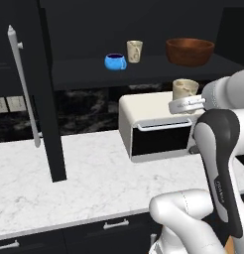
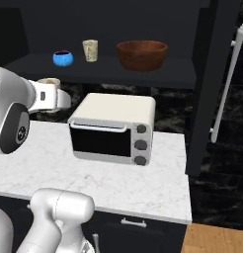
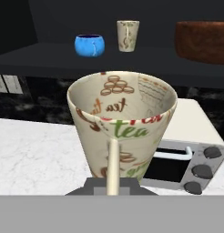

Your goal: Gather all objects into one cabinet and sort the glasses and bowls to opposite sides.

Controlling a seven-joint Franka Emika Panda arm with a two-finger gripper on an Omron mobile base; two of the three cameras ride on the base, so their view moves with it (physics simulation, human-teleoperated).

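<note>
Black wall cabinet (image 1: 144, 69), door (image 1: 47, 99) swung open with its long silver bar handle (image 1: 24, 89), wide dark shelf exposed. Below it the marble counter (image 1: 69, 178) with a cream toaster oven (image 2: 113, 131) sitting on it.

On the shelf: big brown wooden bowl (image 2: 141, 54) at one end, small blue bowl (image 2: 62, 58) toward the other, beige cup (image 2: 90, 50) upright between them, close to the blue bowl. So one cup is parked between the two bowls, sides not sorted yet, my judgement.

Second cup, a tea-print cup (image 3: 123, 127), is in my jaws, upright, mouth up, held by its handle; in the left base view it hangs above the toaster oven, below shelf height. Jaws closed on it, my gripper (image 3: 113, 184) in front of the cup.

Risks as I see them:
- Shelf front edge is above the cup; going forward without lifting enough would knock the cup on it and twist it in my grip.
- Grip looks like a handle pinch; a bump could tip it out onto the toaster oven.
- Setting down near the blue bowl or the other cup, crowded spot, could shove either.
- Dropping it wherever leaves cups and bowls mixed.
</note>
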